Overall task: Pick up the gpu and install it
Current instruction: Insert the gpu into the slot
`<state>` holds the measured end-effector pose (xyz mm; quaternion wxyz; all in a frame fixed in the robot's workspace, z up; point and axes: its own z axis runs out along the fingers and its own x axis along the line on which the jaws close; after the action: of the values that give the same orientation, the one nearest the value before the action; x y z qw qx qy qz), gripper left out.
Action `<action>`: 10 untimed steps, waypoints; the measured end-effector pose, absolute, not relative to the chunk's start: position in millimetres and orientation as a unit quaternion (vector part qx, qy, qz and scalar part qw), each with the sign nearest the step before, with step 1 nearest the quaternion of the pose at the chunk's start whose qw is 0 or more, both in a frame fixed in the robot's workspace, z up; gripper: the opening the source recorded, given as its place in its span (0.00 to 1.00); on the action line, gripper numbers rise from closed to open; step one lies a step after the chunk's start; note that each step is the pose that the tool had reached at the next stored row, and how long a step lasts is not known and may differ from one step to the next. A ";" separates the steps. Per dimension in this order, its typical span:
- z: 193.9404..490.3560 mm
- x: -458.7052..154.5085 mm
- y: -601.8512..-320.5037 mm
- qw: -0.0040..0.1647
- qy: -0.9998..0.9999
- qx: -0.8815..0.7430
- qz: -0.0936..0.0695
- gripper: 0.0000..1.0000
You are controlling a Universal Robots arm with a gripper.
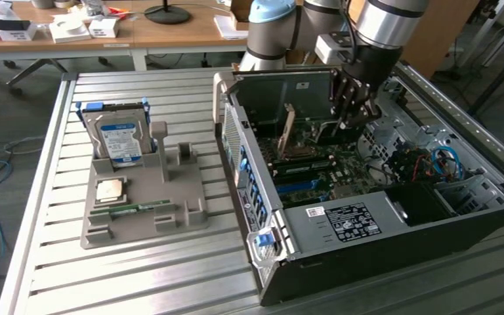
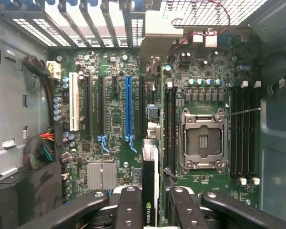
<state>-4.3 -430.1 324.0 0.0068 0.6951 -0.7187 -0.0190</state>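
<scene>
Hidden: in the exterior view, the computer case point(image 1: 348, 262) wall covers the board's near edge, and I lose the gripper point(image 1: 357, 111) tips among dark parts inside.
Cut off: in the wrist view I see the gpu point(image 2: 150, 183) edge-on, a long stretch of it.
Room: the gpu hangs over the board between the blue slot point(image 2: 128, 107) and the processor socket point(image 2: 201, 138). I cannot tell whether it touches any slot.
Grip: partly closed, fingers point(image 2: 128, 207) clamped on the gpu's two faces.
</scene>
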 end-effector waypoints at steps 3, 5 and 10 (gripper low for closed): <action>324.1 -4.2 -433.0 0.007 -0.719 0.695 -0.019 0.27; 324.1 -4.2 -435.3 0.007 -0.719 0.695 -0.019 0.27; 324.1 -4.2 -441.0 0.007 -0.719 0.695 -0.019 0.27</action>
<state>-4.2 -441.0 324.1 0.0069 0.6951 -0.7186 -0.0190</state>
